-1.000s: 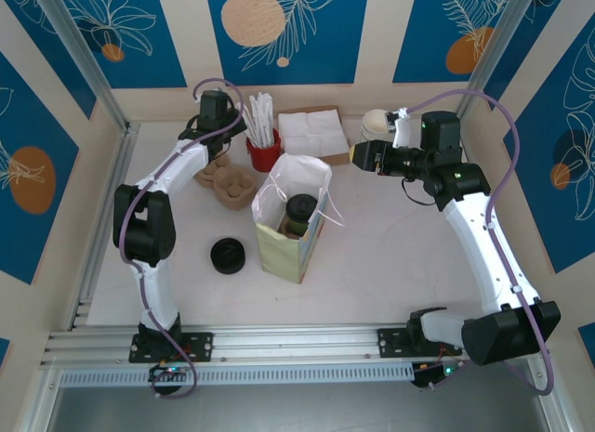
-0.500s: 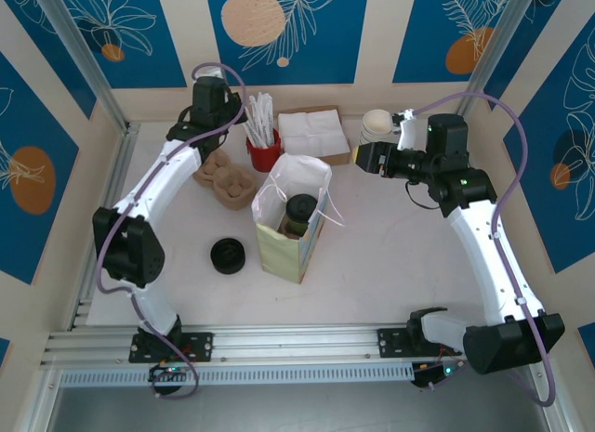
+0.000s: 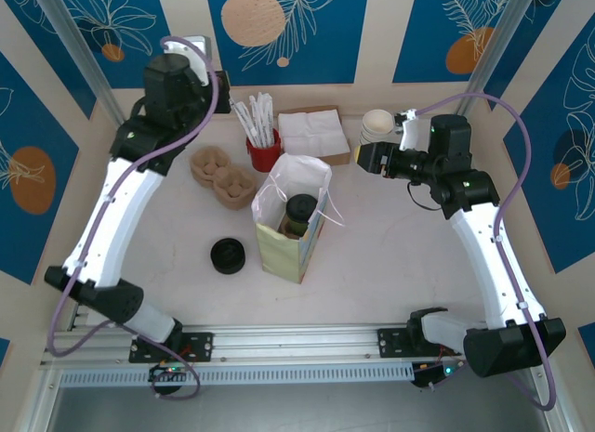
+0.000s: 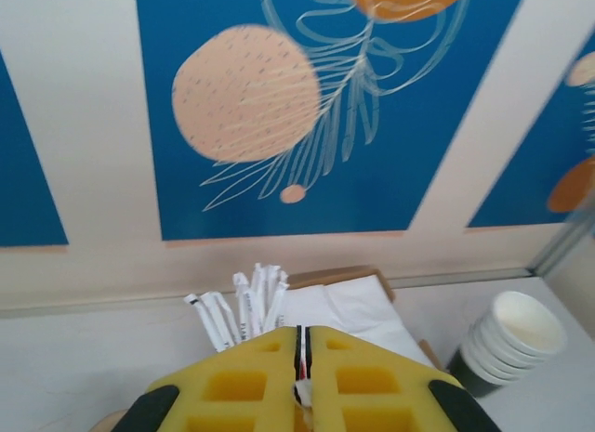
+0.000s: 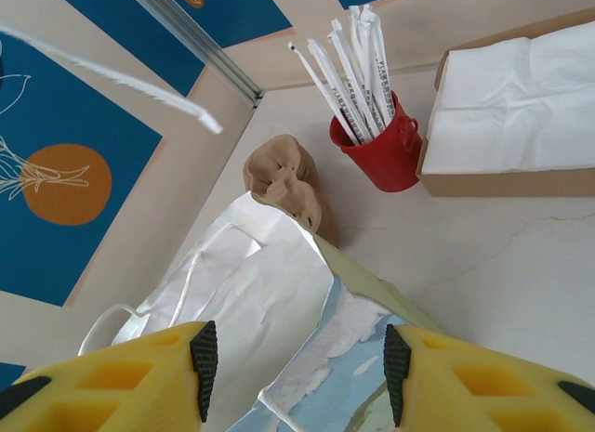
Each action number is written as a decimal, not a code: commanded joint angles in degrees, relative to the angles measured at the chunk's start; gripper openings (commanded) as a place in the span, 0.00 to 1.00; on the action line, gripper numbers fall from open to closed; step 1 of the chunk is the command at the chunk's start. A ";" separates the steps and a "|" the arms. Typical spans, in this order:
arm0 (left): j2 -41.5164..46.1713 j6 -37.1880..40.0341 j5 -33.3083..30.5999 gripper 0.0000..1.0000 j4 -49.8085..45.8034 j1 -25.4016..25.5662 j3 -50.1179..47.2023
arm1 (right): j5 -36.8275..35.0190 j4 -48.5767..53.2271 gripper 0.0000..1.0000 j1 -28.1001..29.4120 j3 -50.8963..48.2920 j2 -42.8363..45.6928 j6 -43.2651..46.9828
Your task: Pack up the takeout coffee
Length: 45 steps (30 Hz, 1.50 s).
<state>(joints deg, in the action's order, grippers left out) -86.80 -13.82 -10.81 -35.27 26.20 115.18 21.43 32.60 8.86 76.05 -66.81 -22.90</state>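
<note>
Found black-lidded olive-green paper coffee cup (image 3: 299, 212) upright inside white paper bag (image 3: 274, 248); noted left hand (image 4: 299, 356) pressed together, right hand (image 5: 296, 358) spread.

takeout coffee (image 3: 299, 212): black top, olive side | bucket (image 5: 386, 158): red | wall (image 4: 390, 125): blue, peach circles

Red cup of straws (image 3: 263, 153), napkin box (image 3: 313, 135), stacked cream cups (image 3: 376, 127) at the back — black lid (image 3: 228, 255) nearer

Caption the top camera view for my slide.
Takeout coffee stands in the open paper bag, near a loose black lid.
</note>
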 commanded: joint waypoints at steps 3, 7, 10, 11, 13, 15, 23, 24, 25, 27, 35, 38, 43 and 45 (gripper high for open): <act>6.61 2.11 11.12 0.10 -6.87 1.89 3.69 | 1.30 0.88 0.54 -0.62 0.76 1.15 0.74; 9.93 0.38 17.72 0.10 -7.84 3.08 2.66 | 0.72 0.89 0.54 -0.83 0.59 1.33 0.30; 12.94 -0.56 21.74 0.10 -4.31 4.95 -3.24 | 0.61 0.89 0.54 -0.85 0.42 1.37 0.06; 14.02 -0.73 22.72 0.10 -2.44 5.77 -5.85 | 0.46 1.02 0.54 -0.86 0.37 1.33 0.12; 15.29 -0.25 23.47 0.10 -0.90 7.55 -10.10 | 0.29 0.98 0.54 -0.91 0.50 1.29 0.17; 15.73 0.90 23.29 0.10 -1.53 9.31 -12.51 | 0.12 1.08 0.54 -0.95 0.59 1.17 0.20; 18.58 3.06 25.91 0.11 -0.59 13.56 -22.23 | 0.01 1.19 0.54 -1.06 0.25 1.00 -0.17; 18.86 3.29 26.01 0.11 -0.59 14.16 -23.23 | 0.10 1.15 0.54 -1.05 0.07 0.98 -0.26; 19.12 3.49 25.78 0.11 -0.59 14.81 -24.17 | 0.14 1.09 0.54 -1.04 -0.17 0.85 -0.35; 19.93 4.17 25.08 0.11 -0.22 15.89 -26.11 | 0.36 0.78 0.54 -1.04 -0.51 0.75 -0.58; 22.20 7.73 24.93 0.12 2.29 19.02 -33.11 | 0.72 0.04 0.54 -0.87 -0.68 -0.12 -1.05; 23.06 9.68 25.25 0.12 2.86 19.75 -36.11 | 0.89 -0.67 0.54 -0.70 -0.92 -0.69 -1.45; 23.45 13.21 25.85 0.30 -0.93 19.70 -36.34 | -2.04 -0.91 0.53 0.22 0.04 -2.38 -1.63; 23.67 13.54 25.88 0.50 -1.48 19.77 -35.72 | -2.01 -1.69 0.53 0.76 0.34 -3.09 -1.30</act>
<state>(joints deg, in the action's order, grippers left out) -64.53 -2.48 13.61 -35.66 45.32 78.54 20.27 32.12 8.91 75.99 -68.99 -24.01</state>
